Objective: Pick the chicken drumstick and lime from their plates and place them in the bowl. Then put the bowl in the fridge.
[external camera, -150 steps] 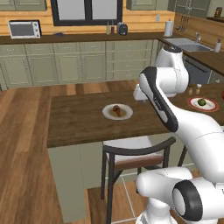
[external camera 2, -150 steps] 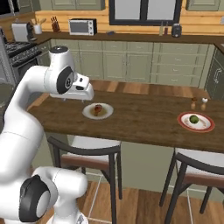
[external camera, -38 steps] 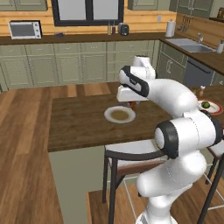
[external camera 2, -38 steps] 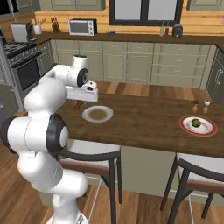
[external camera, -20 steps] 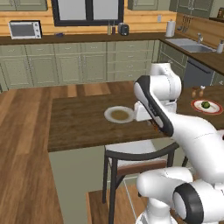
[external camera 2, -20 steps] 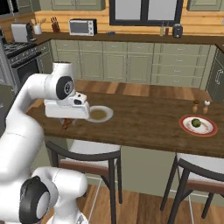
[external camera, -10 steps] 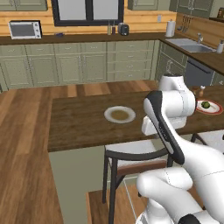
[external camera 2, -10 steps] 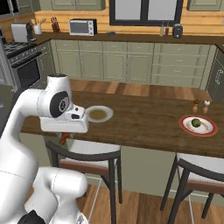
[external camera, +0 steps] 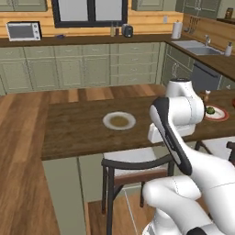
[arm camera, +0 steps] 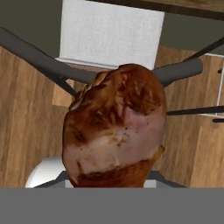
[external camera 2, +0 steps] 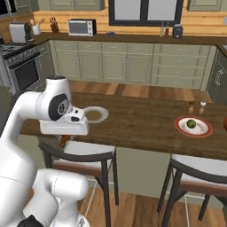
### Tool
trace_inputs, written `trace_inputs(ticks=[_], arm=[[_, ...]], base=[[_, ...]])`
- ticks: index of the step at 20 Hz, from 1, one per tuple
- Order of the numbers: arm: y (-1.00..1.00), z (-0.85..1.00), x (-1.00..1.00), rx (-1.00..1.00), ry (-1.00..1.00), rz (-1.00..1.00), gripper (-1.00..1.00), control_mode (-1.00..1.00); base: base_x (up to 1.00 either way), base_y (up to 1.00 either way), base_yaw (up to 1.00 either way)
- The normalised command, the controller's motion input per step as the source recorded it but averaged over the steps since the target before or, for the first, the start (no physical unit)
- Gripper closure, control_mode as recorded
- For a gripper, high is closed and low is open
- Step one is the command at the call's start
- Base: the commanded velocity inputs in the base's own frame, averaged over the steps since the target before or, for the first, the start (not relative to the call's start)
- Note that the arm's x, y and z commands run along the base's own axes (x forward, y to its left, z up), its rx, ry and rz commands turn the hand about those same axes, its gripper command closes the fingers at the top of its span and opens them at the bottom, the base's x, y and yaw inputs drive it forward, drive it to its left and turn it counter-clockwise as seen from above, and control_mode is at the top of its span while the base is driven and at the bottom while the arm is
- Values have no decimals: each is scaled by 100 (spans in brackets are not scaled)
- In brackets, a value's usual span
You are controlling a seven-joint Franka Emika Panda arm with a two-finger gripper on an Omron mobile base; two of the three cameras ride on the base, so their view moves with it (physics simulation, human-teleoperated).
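chicken drumstick (arm camera: 114, 127): glossy reddish-brown lump with pale patches, close before the hand camera above a stool's white seat (arm camera: 111, 35); long axis unclear | jaws: hidden (cannot tell) | lime (external camera 2: 191, 123): on red-rimmed plate (external camera 2: 205, 132); plain plate (external camera: 108, 120) bare

We see a glossy reddish-brown chicken drumstick (arm camera: 114, 127), a green lime (external camera 2: 191, 123) on a red-rimmed white plate (external camera 2: 203, 131), and a dark brown wooden counter (external camera 2: 142, 116).

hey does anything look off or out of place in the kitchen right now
One thing: the chicken drumstick hangs in the gripper over a stool seat and the wooden floor, off the counter's edge. The lime sits properly on its red-rimmed plate.
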Motion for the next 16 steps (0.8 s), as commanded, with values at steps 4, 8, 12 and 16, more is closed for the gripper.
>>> trace_inputs(ticks=[4, 8, 12, 16], arm=[[0, 0, 0, 0, 0, 0, 100, 100], [0, 0, 0, 0, 0, 0, 100, 100], [0, 0, 0, 0, 0, 0, 100, 100], [0, 0, 0, 0, 0, 0, 100, 100]], base=[[-2, -98, 1], [0, -100, 1], [-1, -100, 0], [0, -100, 0]])
